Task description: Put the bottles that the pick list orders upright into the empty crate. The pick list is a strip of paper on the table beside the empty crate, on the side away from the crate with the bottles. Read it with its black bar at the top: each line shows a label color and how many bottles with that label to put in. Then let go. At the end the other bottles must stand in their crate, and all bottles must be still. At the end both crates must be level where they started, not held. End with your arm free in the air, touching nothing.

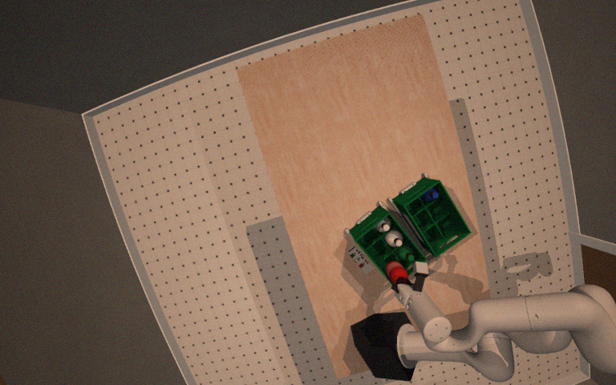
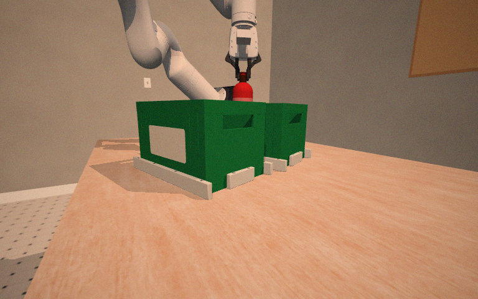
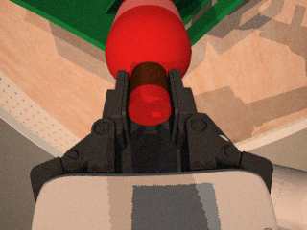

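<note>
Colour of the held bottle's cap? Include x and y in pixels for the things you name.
Red cap (image 3: 150, 106), above a dark brown neck (image 3: 149, 77); wrist view shows it best.

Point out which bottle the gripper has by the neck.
The red bottle: its neck is between the gripper's fingers, and it stands higher than the white, green and blue bottles, which sit down in the crates.
</note>
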`<state>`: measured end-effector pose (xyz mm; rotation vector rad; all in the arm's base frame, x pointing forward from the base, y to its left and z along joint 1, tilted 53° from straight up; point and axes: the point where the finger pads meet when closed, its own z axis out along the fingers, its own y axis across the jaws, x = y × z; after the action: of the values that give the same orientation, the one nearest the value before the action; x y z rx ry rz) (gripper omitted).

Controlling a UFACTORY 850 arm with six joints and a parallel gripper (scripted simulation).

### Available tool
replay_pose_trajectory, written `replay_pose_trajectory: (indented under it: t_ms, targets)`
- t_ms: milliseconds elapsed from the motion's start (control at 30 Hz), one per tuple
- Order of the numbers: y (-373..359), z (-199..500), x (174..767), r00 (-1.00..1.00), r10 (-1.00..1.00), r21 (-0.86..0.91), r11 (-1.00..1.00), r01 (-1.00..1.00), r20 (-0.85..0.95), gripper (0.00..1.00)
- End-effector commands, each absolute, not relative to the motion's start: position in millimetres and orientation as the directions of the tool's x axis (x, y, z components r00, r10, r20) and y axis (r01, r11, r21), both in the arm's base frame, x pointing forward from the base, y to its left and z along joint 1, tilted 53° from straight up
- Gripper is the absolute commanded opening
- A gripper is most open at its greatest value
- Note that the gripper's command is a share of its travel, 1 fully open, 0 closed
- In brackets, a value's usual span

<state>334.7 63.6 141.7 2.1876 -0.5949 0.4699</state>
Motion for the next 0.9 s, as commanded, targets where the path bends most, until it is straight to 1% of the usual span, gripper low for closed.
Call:
replay_pose_trajectory:
  t_ms: [0, 867]
  targets:
    - [62, 140, 336, 0.820, -0.258, 0.606, -0.568, -0.557, 0.511, 0.00]
    - [43, 125, 339, 0.820, -0.258, 0.606, -0.568, -0.557, 0.511, 0.00]
